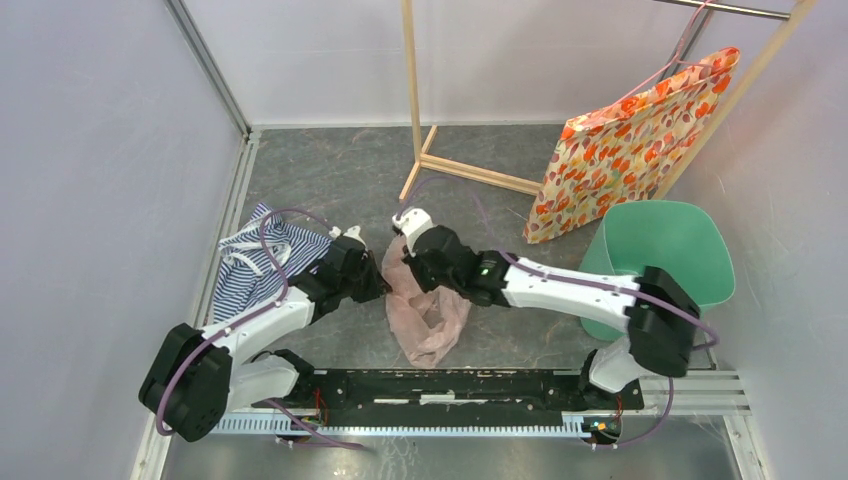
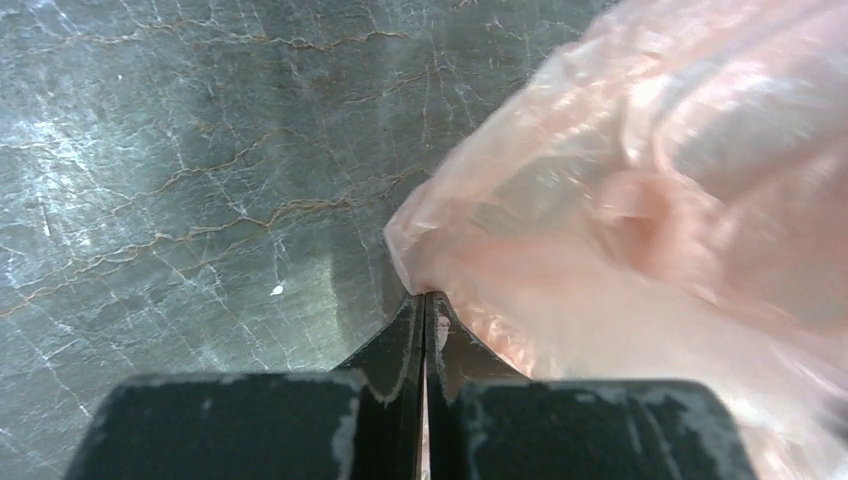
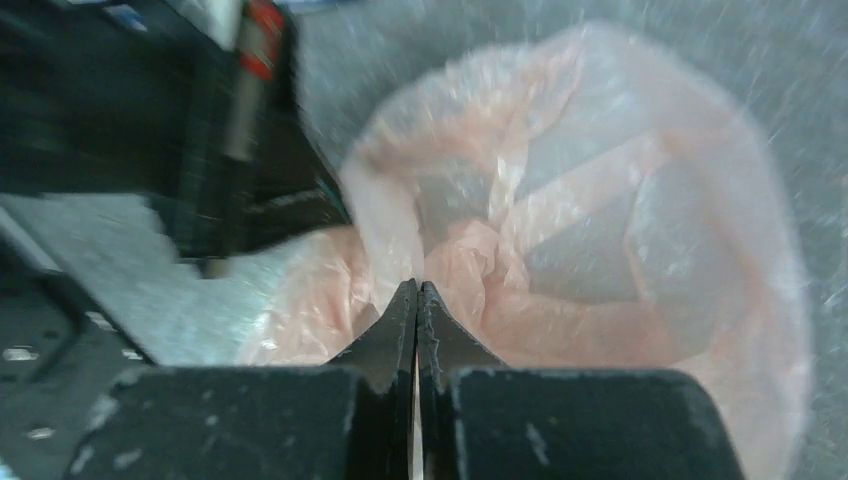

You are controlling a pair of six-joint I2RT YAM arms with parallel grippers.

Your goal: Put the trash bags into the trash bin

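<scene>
Left to right: striped cloth (image 1: pixel 258 265) lies on the desk (image 1: pixel 340 180) at far left, beside the left forearm, not involved.

Left hand (image 2: pixel 425 300): jaws pressed together, with a fold of the pink trash bag (image 1: pixel 425 315) pinched at the tips. That arm reaches forward and inward from its base, elbow low, with the hand on the bag's left upper edge.

Right hand (image 3: pixel 417 290): jaws also closed flat on the film at the bag's upper right. The arm stretches nearly straight leftward across the middle, wrist tipped down.

So both hands hold the bag's far end, close together and facing each other. The bag's long axis runs from the hands back toward the arm bases (I can't tell whether the near end lies on the desk or is slightly lifted).

Key relation: the mint trash bin (image 1: pixel 670 250) sits well to the right of both hands, just beyond the right arm's elbow. The right arm is nearer, so the carry goes rightward. My read is that the left arm will run short of reach first.

An orange floral bag (image 1: pixel 620 150) hangs just behind the bin and needs to be cleared.
</scene>
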